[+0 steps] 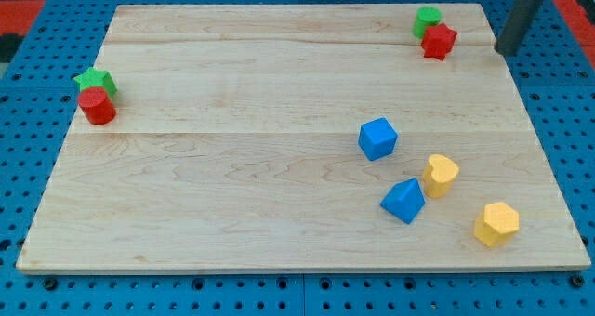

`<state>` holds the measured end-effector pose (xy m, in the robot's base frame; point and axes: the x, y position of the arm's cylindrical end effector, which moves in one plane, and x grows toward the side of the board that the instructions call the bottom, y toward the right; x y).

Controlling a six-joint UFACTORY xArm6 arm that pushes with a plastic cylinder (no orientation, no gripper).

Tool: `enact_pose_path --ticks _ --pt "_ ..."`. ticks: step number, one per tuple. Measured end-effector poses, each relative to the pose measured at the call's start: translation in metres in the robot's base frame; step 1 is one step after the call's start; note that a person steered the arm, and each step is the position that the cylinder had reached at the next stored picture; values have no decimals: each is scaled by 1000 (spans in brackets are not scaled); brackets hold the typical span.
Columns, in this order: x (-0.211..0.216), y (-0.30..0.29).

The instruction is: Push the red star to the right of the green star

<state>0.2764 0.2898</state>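
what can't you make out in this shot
- Rod: its upper part is cut off by the view's top edge; only my tip shows, right of the red star.
- Green block at the view's top right: the red star covers its lower side, so its shape is unclear.
- Green star at the view's left: the red block hides its lower edge.

blue cube (377,138) | blue block (403,201) | yellow blocks (441,175), (497,224) | red cylinder (97,105) | green cylinder (428,20) | board (232,167)

red star (439,41) below green cylinder (428,20), view's top right, my tip (507,51) to their right
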Motion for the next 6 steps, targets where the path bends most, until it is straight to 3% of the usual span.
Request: enact_pose_path --ticks 1,2,3,5,6 --pt "-16 -51" --pt "-13 -144" --pt "11 -179" --pt "23 -130" --pt "46 -181"
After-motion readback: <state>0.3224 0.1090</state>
